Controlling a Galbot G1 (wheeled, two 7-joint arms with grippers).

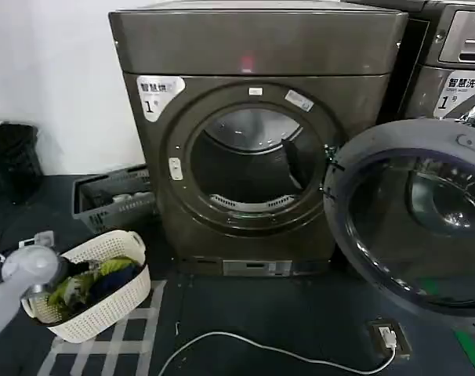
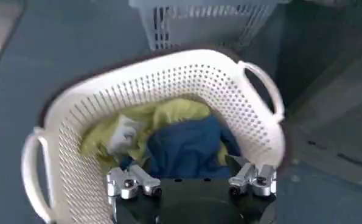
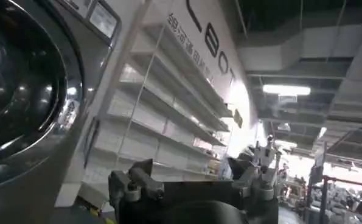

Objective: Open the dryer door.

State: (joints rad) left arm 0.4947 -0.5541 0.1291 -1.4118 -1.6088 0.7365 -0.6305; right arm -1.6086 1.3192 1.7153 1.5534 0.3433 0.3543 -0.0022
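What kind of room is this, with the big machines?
Probably a robot workshop or test hall with laundry machines set up in it. A dryer stands with its door swung open, a second machine sits beside it, and a white basket of clothes waits on the floor.

The dryer door [image 1: 414, 215] hangs swung wide open right of the bronze-grey dryer [image 1: 253, 133].

Bronze-grey dryer [image 1: 253, 149] — perforated white basket [image 1: 104, 301], yellow-green and blue clothes [image 2: 168, 143]

The left arm [image 1: 18, 274] is pale, glossy white-grey with rounded joint housings. The left gripper [image 2: 191, 181] has a black body and two silvery metal finger mounts, each with a dark screw. The right gripper [image 3: 196, 182] has the same black body, with dark grey fingers.
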